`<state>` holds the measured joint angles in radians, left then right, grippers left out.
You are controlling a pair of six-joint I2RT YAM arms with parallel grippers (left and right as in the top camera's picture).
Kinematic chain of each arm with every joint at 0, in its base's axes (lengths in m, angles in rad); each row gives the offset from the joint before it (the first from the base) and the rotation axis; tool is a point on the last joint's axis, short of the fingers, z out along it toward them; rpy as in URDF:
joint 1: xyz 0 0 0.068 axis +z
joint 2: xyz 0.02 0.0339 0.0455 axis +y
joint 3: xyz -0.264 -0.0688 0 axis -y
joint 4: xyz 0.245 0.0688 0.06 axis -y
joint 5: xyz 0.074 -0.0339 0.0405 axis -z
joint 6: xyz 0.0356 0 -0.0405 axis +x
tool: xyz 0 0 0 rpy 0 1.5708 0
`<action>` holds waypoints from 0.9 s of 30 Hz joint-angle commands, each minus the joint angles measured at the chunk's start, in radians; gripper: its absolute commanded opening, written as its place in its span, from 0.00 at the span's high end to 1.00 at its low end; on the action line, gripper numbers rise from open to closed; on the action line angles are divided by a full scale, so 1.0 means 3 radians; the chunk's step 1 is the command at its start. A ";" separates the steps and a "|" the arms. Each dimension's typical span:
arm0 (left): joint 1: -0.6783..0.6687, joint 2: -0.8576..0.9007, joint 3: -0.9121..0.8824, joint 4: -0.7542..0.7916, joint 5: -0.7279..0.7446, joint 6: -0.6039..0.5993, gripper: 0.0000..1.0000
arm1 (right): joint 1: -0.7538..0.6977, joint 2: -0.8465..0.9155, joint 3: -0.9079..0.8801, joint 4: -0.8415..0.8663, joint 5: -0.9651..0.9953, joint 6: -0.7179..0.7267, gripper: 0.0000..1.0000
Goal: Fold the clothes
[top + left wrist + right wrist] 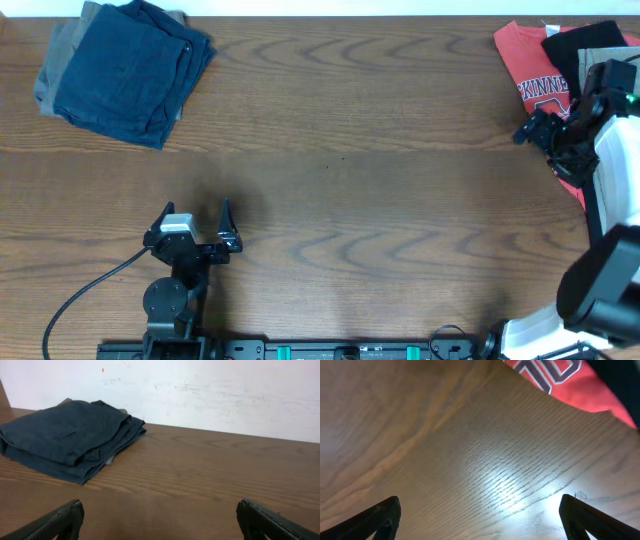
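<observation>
**Navy pair folded; right arm at the unsorted pile**

We took the clothes (130,70), a dark navy pair with stitched pockets, as our landmark. They lay folded in a flat stack at the far left corner of the table (380,210). They rested on the grey-brown shorts (52,72), which showed along their left edge.

The red T-shirt (528,62) lay well apart from the navy stack, at the opposite far corner. A black garment (590,42) was heaped on top of it.

The right gripper (480,520) hung over bare wood just beside the shirt's near hem, its fingers spread and empty. The left gripper (196,208) stood toward the near edge from the navy stack, well clear of it, fingers likewise apart and holding nothing.

We judged the navy pair finished, so the next move belonged to the right arm. It should pinch one layer only, at the hem, and keep the black piece from coming along. It should draw the cloth toward the middle before any fold.

White block letters on the shirt looked like "KINNE", cut off by the black garment.
</observation>
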<state>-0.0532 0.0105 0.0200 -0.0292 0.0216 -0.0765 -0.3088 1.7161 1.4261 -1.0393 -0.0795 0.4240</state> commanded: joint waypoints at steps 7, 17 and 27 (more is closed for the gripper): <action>0.0014 -0.0022 -0.0053 -0.0144 -0.0112 0.0053 0.02 | 0.0230 -0.1289 0.0014 -0.0004 -0.0009 -0.0036 0.01; 0.0014 -0.0022 -0.0053 -0.0144 -0.0112 0.0053 0.02 | 0.0895 -0.2607 0.0013 -0.0004 -0.0009 -0.0034 0.01; 0.0014 -0.0022 -0.0053 -0.0144 -0.0112 0.0053 0.02 | 0.1011 -0.3742 -0.0369 -0.0004 -0.0010 -0.0034 0.01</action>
<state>-0.0532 0.0105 0.0231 -0.0341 0.0181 -0.0734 -0.0151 0.6392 1.3788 -1.0351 -0.0822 0.4240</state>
